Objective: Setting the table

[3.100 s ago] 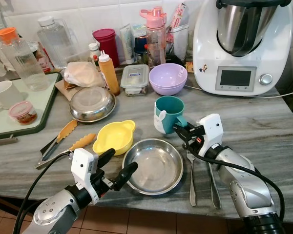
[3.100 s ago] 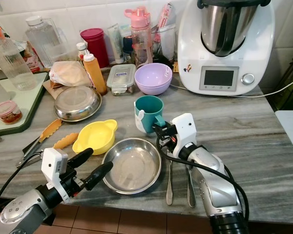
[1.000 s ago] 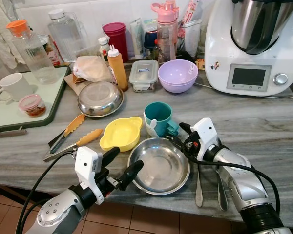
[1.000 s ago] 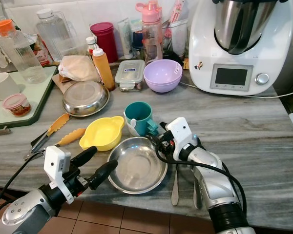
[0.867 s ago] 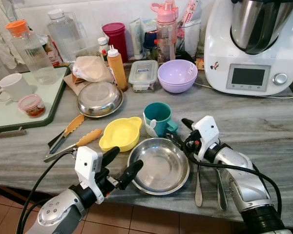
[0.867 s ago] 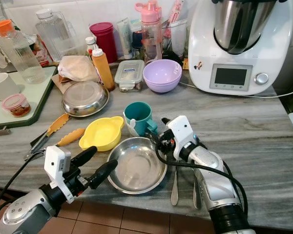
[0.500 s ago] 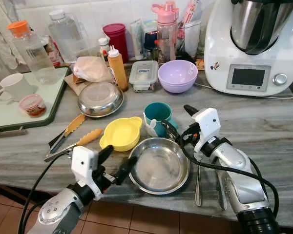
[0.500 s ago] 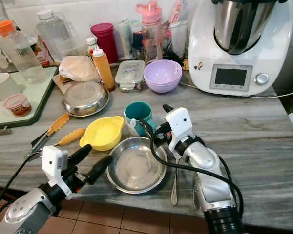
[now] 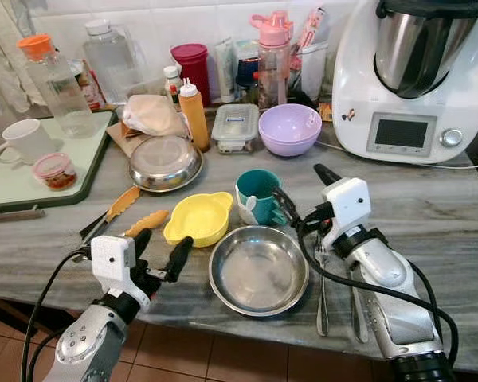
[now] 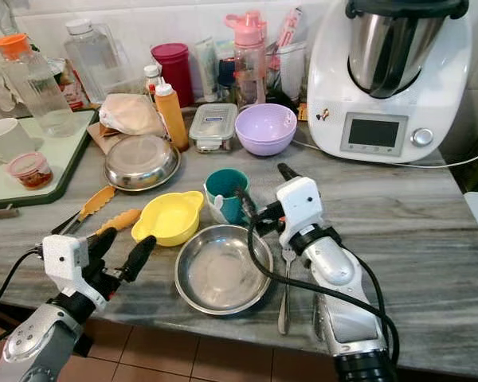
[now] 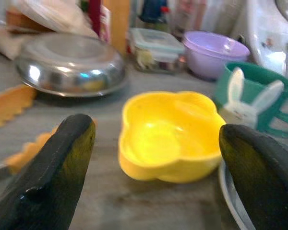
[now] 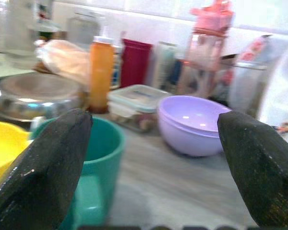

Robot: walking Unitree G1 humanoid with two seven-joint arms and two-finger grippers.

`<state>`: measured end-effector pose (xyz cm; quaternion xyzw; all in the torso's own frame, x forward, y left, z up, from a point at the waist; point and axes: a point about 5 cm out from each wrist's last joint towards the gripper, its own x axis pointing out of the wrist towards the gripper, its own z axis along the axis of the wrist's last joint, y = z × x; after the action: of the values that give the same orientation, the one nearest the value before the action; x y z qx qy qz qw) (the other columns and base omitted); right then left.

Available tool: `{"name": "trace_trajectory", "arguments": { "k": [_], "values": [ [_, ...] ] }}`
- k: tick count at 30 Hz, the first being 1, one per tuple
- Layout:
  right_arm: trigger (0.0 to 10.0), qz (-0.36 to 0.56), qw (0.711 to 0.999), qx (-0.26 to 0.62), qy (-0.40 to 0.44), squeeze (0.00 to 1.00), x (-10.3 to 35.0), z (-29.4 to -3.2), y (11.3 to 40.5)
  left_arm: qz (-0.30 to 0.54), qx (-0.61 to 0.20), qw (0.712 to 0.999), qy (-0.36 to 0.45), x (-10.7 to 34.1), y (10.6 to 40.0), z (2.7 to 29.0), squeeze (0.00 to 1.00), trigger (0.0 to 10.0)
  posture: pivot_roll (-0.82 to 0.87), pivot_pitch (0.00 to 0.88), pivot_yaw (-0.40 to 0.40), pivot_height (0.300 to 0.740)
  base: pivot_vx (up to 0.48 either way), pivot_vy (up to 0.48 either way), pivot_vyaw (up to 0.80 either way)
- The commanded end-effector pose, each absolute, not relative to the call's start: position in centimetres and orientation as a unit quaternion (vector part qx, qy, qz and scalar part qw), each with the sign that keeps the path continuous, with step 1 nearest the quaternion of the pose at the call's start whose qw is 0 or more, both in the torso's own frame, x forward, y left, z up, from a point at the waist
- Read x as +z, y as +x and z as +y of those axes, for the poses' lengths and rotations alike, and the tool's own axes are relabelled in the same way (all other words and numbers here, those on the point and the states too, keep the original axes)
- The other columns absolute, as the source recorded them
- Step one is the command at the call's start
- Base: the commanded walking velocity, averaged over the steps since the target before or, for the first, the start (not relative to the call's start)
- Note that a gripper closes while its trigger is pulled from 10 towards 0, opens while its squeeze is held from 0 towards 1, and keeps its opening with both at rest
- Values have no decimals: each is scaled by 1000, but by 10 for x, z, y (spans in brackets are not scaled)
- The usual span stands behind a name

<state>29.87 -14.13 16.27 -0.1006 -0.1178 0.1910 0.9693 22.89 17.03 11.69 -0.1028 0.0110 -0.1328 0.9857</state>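
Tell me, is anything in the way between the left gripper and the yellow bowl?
Nothing visible. The left gripper is open and points at the yellow bowl, with only bare counter between them. The tongs lie off to its left side.

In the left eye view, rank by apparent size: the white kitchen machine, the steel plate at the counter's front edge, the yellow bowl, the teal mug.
1. white kitchen machine
2. steel plate
3. yellow bowl
4. teal mug

The plate lies nearest the camera, so it looks somewhat enlarged.
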Motion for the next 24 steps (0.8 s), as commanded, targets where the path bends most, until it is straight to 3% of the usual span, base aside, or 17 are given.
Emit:
{"name": "trace_trajectory", "arguments": {
  "k": [1, 4, 5, 6, 7, 8, 9, 10, 11, 15, 24],
  "values": [
    [10000, -141, 968, 176, -109, 1000, 173, -143, 300, -10, -111, 990, -82, 126, 231, 176, 0, 10000, -103, 0, 71, 740, 0, 0, 0],
    [10000, -141, 973, 146, -110, 1000, 174, -151, 301, -13, -59, 996, -63, 128, 238, 183, 0, 10000, -104, 0, 69, 740, 0, 0, 0],
    [10000, -136, 977, 125, -107, 918, 173, -156, 300, -14, -36, 998, -56, 128, 241, 187, 0, 10000, -105, 0, 68, 740, 0, 0, 0],
    [10000, -136, 977, 125, -107, 918, 173, -156, 300, -14, -36, 998, -56, 128, 241, 187, 0, 10000, -105, 0, 68, 740, 0, 0, 0],
    [10000, -130, 981, 109, -98, 643, 171, -160, 298, -14, -22, 998, -51, 128, 242, 189, 0, 10000, -107, 0, 67, 740, 0, 0, 0],
    [10000, -130, 981, 109, -98, 643, 171, -160, 298, -14, -22, 998, -51, 128, 242, 189, 0, 10000, -107, 0, 67, 740, 0, 0, 0],
    [10000, -121, 984, 97, -89, 98, 167, -163, 296, -14, -18, 999, -49, 127, 242, 189, 0, 10000, -111, 0, 69, 740, 0, 0, 0],
    [10000, -121, 984, 97, -89, 98, 167, -163, 296, -14, -18, 999, -49, 127, 242, 189, 0, 10000, -111, 0, 69, 740, 0, 0, 0],
    [10000, -116, 985, 90, -85, 0, 165, -165, 293, -9, -17, 999, -44, 124, 241, 188, 0, 10000, -115, 0, 70, 740, 0, 0, 0],
    [10000, -114, 986, 79, -89, 0, 163, -168, 288, -1, -27, 999, -36, 119, 239, 183, 0, 10000, -115, 0, 70, 740, 0, 0, 0],
    [10000, -106, 988, 64, -91, 0, 158, -166, 279, 8, 1, 1000, -2, 106, 233, 178, 0, 10000, -136, 0, 85, 740, 0, 0, -658]
  ]
}}
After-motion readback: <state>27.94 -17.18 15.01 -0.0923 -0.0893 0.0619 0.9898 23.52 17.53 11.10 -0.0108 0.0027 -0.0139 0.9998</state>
